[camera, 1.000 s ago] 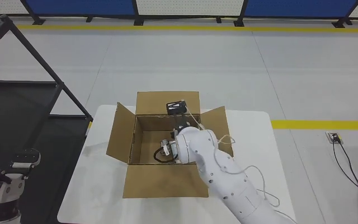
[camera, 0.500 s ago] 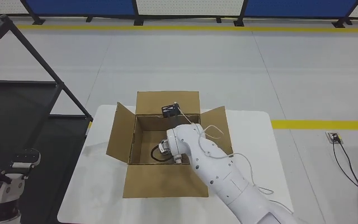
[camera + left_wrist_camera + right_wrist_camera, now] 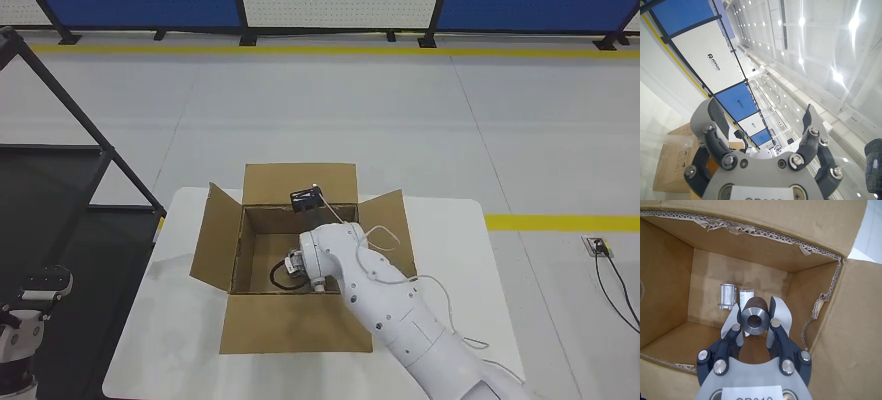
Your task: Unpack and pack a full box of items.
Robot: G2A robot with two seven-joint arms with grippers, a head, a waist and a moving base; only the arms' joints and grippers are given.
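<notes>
Got my right claw [image 3: 755, 305] clamped on a hollow grey metal cylinder [image 3: 755, 321] inside the brown cardboard box [image 3: 668, 275]; left claw [image 3: 761, 108] is spread apart.

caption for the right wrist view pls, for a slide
Right gripper holds a hollow steel cylinder inside the open cardboard box, above a ribbed metal part and a white tube.

Right claw [image 3: 755, 304] sat inside the open box [image 3: 668, 275], clamped on a metal cylinder [image 3: 755, 318]. Beneath it, a ribbed sleeve [image 3: 727, 296] and a white tube [image 3: 746, 297] lay just beside each other on the box floor, crowding the middle. Bare cardboard showed along the walls either side. Flaps [image 3: 300, 180] were splayed outward, the mouth open from above. My own arm spanned the near right corner.
</notes>
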